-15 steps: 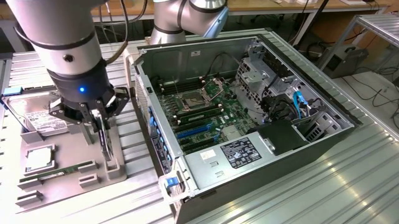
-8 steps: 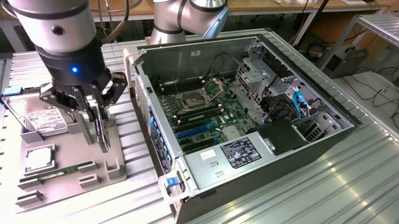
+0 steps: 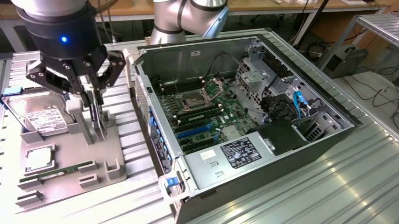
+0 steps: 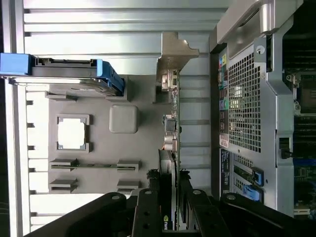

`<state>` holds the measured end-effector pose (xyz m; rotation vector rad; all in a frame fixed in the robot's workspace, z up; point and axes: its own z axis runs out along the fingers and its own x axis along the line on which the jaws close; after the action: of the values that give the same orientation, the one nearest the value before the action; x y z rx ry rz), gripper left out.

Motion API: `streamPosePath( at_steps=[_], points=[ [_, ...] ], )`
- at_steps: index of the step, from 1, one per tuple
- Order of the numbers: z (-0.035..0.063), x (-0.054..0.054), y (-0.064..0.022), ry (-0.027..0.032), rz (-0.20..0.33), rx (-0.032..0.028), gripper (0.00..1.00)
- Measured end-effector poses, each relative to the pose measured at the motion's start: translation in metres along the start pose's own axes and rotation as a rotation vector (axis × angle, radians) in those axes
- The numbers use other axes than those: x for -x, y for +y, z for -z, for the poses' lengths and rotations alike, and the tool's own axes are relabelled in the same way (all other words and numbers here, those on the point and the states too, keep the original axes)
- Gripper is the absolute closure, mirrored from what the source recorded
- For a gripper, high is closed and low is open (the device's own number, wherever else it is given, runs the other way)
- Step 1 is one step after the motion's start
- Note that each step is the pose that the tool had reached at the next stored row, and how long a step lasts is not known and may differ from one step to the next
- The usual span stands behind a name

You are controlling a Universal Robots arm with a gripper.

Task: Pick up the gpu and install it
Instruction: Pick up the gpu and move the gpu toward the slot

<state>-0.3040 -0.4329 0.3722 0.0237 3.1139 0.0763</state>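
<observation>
Gripper (image 4: 169, 177) straddles the upright gpu (image 4: 170, 126) above its gray fixture (image 4: 98, 148); it has the card clamped. Keep it centred and square on the card.

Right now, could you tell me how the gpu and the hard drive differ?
The gpu stands on edge, while the hard drive rests tilted with its white label showing. The gpu is a thin card; the hard drive is boxy. The gripper is at the gpu; the hard drive sits free beside it. Both are outside the case.
</observation>
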Motion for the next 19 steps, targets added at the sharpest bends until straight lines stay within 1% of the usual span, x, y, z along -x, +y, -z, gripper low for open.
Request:
streamPosePath(
  at_steps=[1, 3, 6, 7, 10, 12, 14, 17, 18, 19],
  points=[
    [0.0049, 0.001, -0.0003, 0.0001, 0.0, 0.0, 0.74],
    [0.0211, 0.005, -0.0026, 0.0, 0.001, 0.0003, 0.74],
    [0.0384, 0.015, -0.0073, 0.0002, 0.002, 0.0042, 0.74],
    [0.0435, 0.019, -0.0085, 0.0001, 0.002, 0.0064, 0.74],
    [0.0652, 0.039, -0.0124, 0.0012, 0.002, 0.0163, 0.74],
    [0.0736, 0.048, -0.0134, 0.0023, 0.002, 0.0192, 0.74],
    [0.0809, 0.058, -0.014, 0.0043, 0.002, 0.0204, 0.74],
    [0.086, 0.071, -0.014, 0.0089, 0.002, 0.0209, 0.74],
    [0.0872, 0.082, -0.0138, 0.0133, 0.002, 0.0207, 0.74],
    [0.0871, 0.086, -0.0138, 0.0147, 0.002, 0.0207, 0.74]
  ],
)
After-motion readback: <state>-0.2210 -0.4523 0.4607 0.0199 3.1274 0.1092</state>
